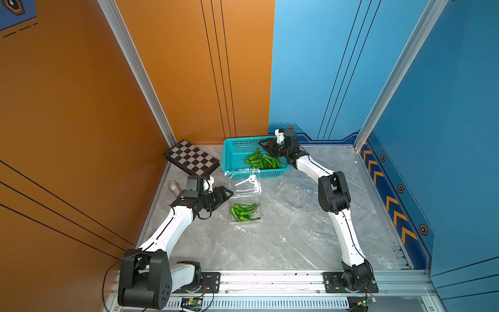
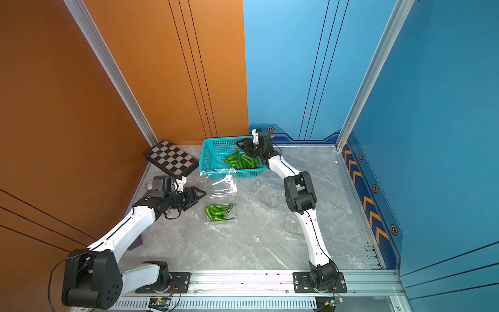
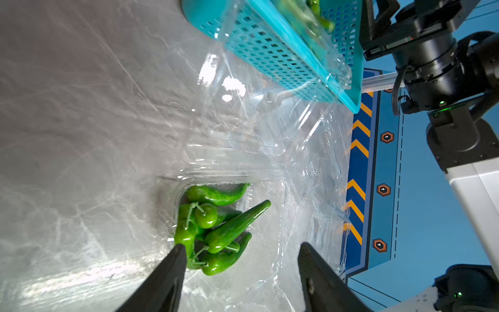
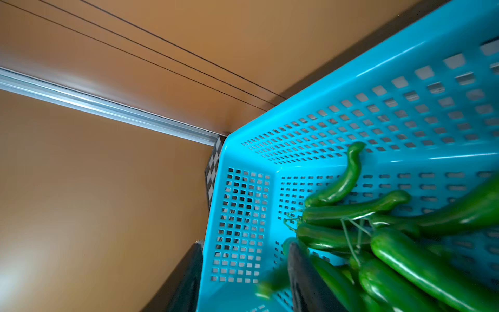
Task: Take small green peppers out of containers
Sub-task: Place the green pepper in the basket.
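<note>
left tool [image 3: 242, 246] spread wide beside open container [image 1: 244, 200] of small green peppers [image 1: 244, 212], right tool [image 4: 246, 247] released above teal basket [image 1: 236, 151]

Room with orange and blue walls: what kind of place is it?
Probably a robot test booth, not a kitchen: two robot arms fixed to a metal rail, panel walls boxing in the table, and a checkerboard by the wall.
</note>
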Robot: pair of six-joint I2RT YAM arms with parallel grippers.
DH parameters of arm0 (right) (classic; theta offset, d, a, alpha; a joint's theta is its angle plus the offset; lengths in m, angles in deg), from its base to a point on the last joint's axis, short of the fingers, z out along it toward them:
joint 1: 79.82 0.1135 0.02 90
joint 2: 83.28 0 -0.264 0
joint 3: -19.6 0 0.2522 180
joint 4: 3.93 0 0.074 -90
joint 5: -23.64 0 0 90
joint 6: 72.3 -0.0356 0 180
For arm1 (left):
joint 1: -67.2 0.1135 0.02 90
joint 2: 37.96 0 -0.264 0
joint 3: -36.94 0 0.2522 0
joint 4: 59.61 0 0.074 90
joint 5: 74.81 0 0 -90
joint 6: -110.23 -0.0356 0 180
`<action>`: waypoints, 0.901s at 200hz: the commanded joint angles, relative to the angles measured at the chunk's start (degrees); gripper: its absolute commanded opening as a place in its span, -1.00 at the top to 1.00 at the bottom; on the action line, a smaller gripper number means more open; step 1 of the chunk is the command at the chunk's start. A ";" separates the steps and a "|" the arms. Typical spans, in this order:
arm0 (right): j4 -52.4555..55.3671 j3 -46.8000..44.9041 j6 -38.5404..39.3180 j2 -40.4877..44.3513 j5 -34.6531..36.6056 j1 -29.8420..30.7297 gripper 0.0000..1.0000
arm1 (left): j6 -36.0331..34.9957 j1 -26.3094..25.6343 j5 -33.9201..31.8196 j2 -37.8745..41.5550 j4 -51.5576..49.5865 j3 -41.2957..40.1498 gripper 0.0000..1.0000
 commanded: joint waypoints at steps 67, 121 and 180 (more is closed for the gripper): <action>7.58 -28.68 15.71 29.20 5.45 0.56 -0.16 | -10.63 -12.31 -3.18 -5.76 -17.64 7.26 -0.32; 8.52 -46.61 17.54 43.69 7.14 1.87 -0.11 | -15.40 -17.95 -12.23 -11.87 -21.39 12.64 -0.19; 9.40 -55.15 19.01 52.40 9.99 2.19 -0.10 | -22.63 -22.09 -23.88 -21.14 -28.49 21.00 -0.22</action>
